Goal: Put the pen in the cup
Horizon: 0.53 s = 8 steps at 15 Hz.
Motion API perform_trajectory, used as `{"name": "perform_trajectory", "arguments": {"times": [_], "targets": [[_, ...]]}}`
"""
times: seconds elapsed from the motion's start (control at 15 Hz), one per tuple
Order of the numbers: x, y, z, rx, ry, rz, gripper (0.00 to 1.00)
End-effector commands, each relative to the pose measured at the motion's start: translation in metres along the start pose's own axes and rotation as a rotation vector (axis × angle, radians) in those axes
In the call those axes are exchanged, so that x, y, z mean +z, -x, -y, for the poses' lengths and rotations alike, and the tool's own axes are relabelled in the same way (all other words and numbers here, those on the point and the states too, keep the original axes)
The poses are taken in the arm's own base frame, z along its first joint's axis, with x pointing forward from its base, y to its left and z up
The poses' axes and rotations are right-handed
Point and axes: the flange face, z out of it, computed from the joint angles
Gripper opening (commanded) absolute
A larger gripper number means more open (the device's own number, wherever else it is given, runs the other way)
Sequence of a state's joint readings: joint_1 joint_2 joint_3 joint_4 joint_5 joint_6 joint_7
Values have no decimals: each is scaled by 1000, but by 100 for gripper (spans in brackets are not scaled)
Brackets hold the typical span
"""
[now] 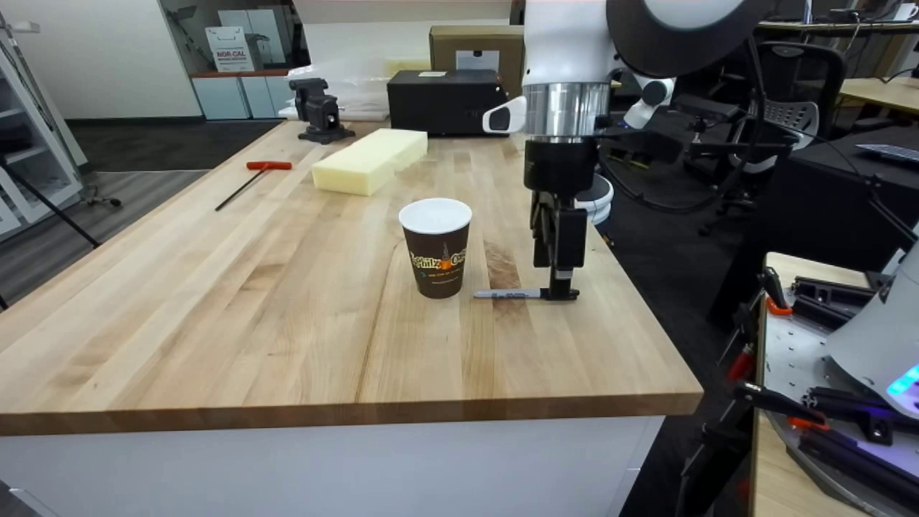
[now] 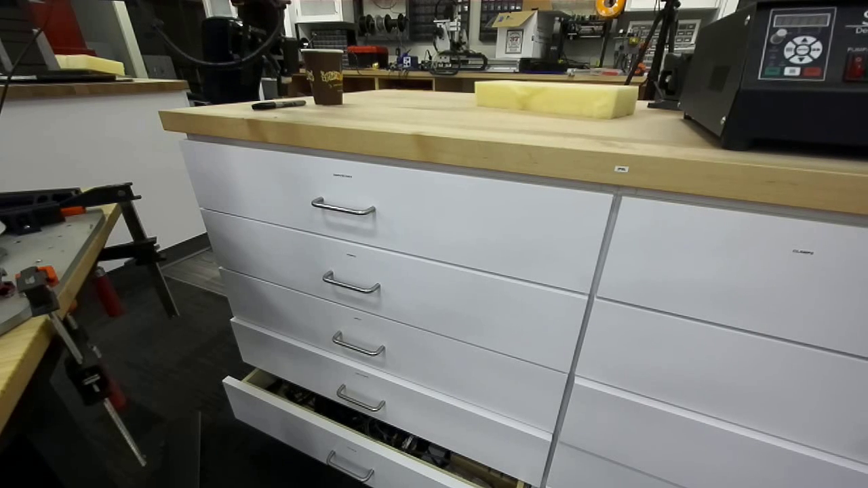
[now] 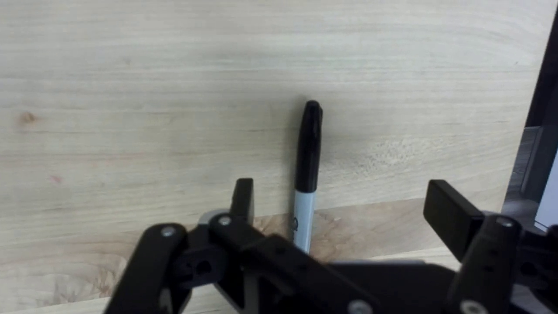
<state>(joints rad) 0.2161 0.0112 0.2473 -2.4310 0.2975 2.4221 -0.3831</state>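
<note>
we are looking at the black-capped marker (image 3: 307, 176) lying flat on the butcher-block tabletop (image 1: 287, 345), its cap (image 3: 310, 146) facing away from the paper coffee cup (image 1: 436, 248) and its grey barrel (image 3: 304, 218) pointing toward it. the cup is standing upright just beside the marker, a slim gap showing in both exterior views. the gripper (image 3: 342, 197) is hovering well above the marker, its fingers (image 3: 451, 218) spread wide and gripping nothing; one of them is sitting nearer in the wrist view. in an exterior view a dark fingertip (image 1: 560, 283) and the dark cap are merging, but they are not touching. we are expecting light, stiff, smooth plastic, likely rolling if one finger is meeting it first, so we are wanting an even squeeze. we are favouring the barrel right by the cap seam; the cap alone may be pulling loose. we are also guessing that the cup's thin paper is denting or tipping easily.
</note>
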Motion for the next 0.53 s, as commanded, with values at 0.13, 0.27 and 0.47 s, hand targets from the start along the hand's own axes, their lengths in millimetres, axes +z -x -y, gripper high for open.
{"name": "perform_trajectory", "arguments": {"times": [0.13, 0.27, 0.47], "targets": [[24, 23, 29, -129, 73, -20, 60], [29, 28, 42, -170, 101, -29, 47], [32, 35, 62, -230, 140, -49, 28]]}}
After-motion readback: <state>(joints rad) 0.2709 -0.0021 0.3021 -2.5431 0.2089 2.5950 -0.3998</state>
